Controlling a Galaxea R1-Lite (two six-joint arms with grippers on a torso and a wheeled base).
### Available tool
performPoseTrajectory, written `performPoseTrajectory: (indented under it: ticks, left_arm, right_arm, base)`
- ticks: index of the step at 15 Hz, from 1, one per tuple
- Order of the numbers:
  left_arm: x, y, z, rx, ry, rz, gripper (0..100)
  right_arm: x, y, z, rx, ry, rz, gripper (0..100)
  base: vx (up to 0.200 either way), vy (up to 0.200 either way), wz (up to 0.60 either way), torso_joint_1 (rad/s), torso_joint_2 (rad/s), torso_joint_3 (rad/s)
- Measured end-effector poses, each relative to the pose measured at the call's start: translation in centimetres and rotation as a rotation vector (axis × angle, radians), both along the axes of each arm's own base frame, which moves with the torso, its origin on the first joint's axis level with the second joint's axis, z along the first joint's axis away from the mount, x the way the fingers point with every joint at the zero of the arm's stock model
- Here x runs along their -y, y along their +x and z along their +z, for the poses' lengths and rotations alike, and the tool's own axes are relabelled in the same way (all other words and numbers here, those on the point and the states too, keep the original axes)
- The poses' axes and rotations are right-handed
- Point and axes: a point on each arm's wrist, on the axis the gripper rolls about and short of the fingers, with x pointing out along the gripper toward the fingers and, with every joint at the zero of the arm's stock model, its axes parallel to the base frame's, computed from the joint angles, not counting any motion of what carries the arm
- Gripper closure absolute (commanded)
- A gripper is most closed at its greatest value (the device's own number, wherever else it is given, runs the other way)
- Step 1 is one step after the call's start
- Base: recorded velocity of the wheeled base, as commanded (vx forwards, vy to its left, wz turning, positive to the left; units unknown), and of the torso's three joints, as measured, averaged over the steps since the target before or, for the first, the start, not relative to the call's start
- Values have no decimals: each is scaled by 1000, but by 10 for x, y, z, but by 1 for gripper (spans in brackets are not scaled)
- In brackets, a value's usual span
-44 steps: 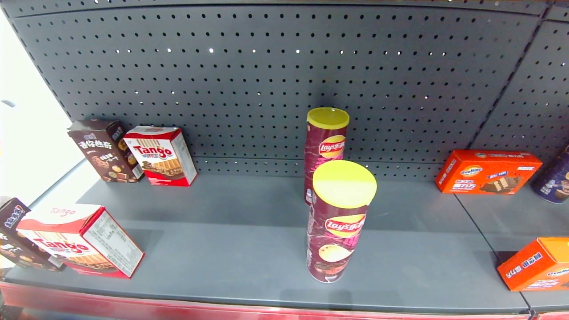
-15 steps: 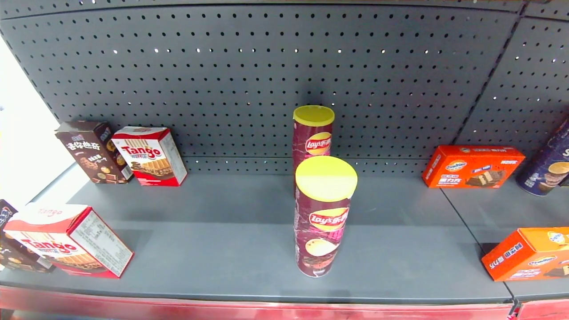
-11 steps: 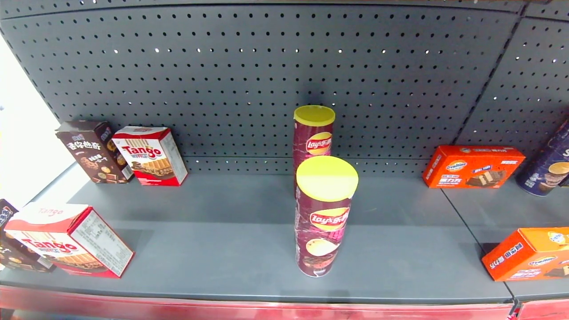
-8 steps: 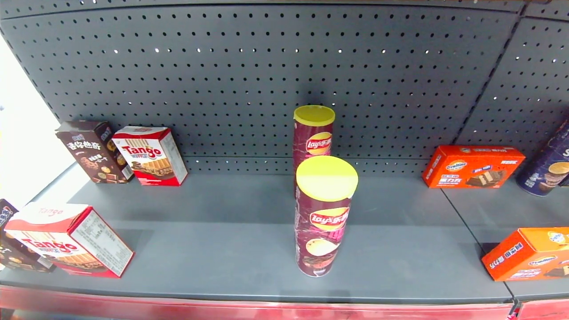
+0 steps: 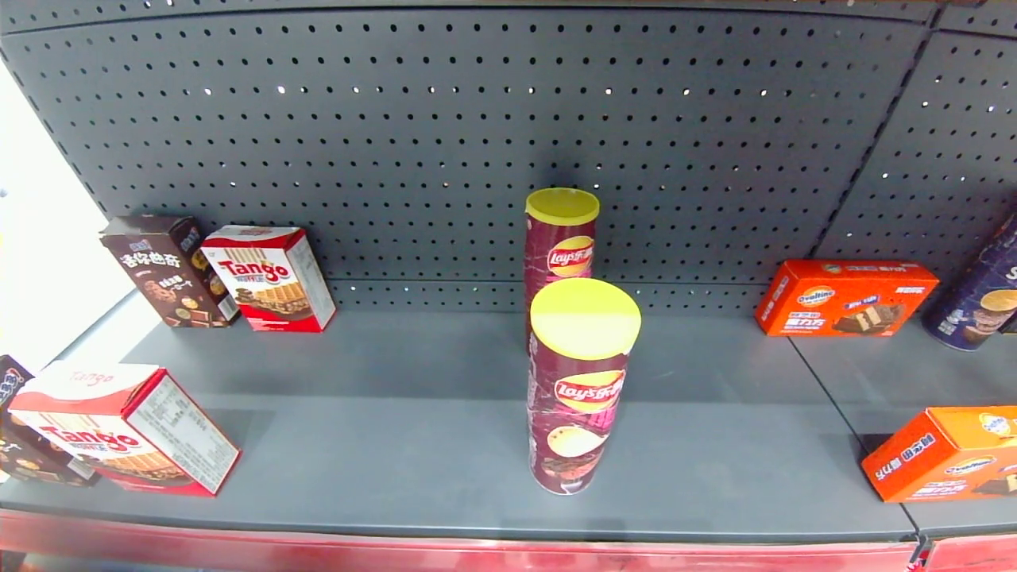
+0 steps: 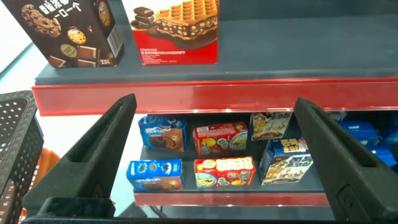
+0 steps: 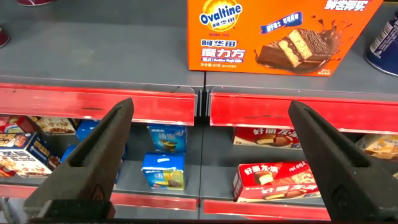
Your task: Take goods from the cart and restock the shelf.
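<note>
Both tools hang spread and empty before the shelf's (image 5: 397,445) red front lip. My left tool (image 6: 214,102) is below the brown cookie box (image 6: 68,31) and the wafer box (image 6: 177,31), and my right tool (image 7: 211,106) is below the glossy orange carton (image 7: 280,34). Up on the matte grey shelf, the front chip can (image 5: 580,397) stands upright, a maroon cylinder with a yellow lid. The rear chip can (image 5: 560,238) stands directly behind it, near the perforated panel (image 5: 397,143). The cart's black mesh (image 6: 12,149) sits beside my left tool.
</note>
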Motion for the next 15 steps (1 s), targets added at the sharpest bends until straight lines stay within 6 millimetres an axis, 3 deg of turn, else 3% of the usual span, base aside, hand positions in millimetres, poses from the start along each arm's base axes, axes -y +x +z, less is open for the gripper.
performPoseTrajectory:
  ticks: [15]
  left_arm:
    - [0, 0, 0, 0, 0, -1, 0]
  right_arm:
    - [0, 0, 0, 1, 0, -1, 0]
  base:
    - [0, -13, 0, 0, 0, 0]
